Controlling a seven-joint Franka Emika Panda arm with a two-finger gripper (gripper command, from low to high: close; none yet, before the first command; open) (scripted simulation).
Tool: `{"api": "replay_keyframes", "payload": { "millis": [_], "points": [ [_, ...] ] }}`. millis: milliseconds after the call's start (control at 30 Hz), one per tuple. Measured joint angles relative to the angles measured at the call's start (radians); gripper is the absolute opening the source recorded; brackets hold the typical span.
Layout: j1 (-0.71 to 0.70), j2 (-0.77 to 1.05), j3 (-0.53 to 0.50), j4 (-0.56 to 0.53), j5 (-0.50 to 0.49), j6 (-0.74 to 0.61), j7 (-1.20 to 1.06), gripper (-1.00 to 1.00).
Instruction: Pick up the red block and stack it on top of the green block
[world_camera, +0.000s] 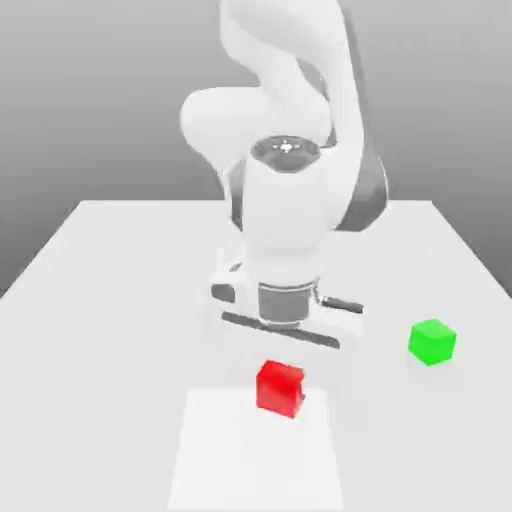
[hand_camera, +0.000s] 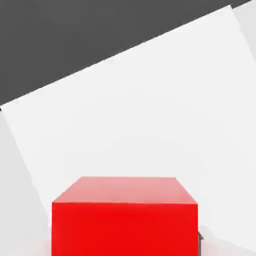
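Observation:
The red block is held in the air above a lighter white patch, directly under my hand. My gripper comes straight down onto it and is shut on the red block, which stands close up in the hand view with a thin grey sliver of a fingertip at its side. The green block rests on the table toward the exterior view's right, apart from the hand and the red block.
A white table carries everything, with a brighter white square patch near its front. The arm's bulky white body rises behind the hand. Dark floor lies beyond the table edge.

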Motion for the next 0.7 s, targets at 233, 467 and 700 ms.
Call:
{"api": "replay_keyframes", "payload": {
  "millis": [233,467,700],
  "points": [
    [0.276,-0.127,0.177,-0.070,0.097,-0.051,-0.046,-1.00],
    [0.389,-0.086,0.300,-0.103,0.052,0.021,-0.003,-1.00],
    [0.368,0.078,0.262,-0.100,-0.171,0.168,0.154,1.00]
  ]
}}
